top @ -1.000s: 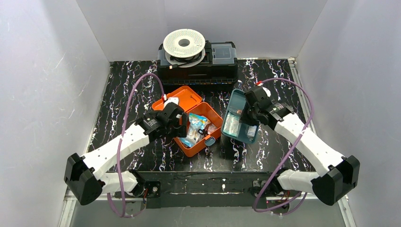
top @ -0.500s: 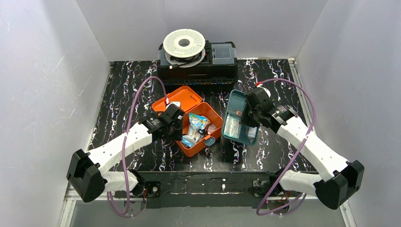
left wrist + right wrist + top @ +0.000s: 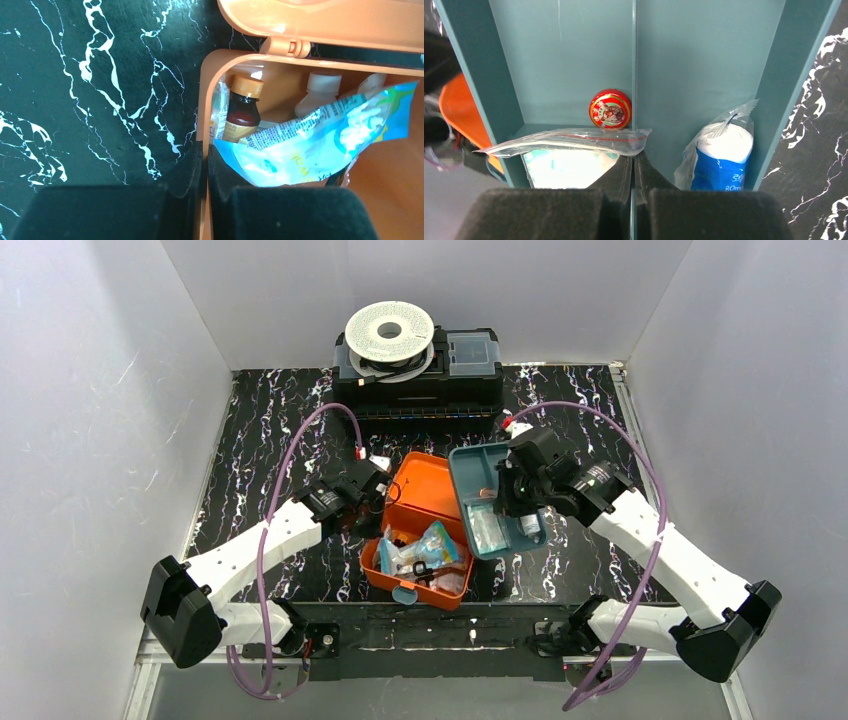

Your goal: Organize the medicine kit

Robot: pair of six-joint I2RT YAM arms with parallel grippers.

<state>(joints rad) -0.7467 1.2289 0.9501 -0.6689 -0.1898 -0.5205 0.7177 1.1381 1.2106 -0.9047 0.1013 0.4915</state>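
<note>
The medicine kit (image 3: 424,490) lies open at the table's middle, orange lid up behind its base. My left gripper (image 3: 377,512) is shut on the base's left wall (image 3: 204,120). Inside the base are a brown bottle (image 3: 243,107), a white bottle (image 3: 317,95) and a blue-white sachet (image 3: 320,145). The teal divided tray (image 3: 468,472) hangs just right of the lid, and my right gripper (image 3: 506,502) is shut on its middle divider (image 3: 634,75). In the tray are a red tin (image 3: 610,108), a clear zip bag (image 3: 569,140) and a blue-white wrapped roll (image 3: 724,155).
A black toolbox (image 3: 440,390) with a white filament spool (image 3: 390,335) on top stands against the back wall. White walls close in the left, right and back sides. Purple cables loop above both arms.
My left gripper has shut on the kit's wall, and the kit has turned and slid toward the near edge. My right arm has carried the tray left, up beside the lid.
</note>
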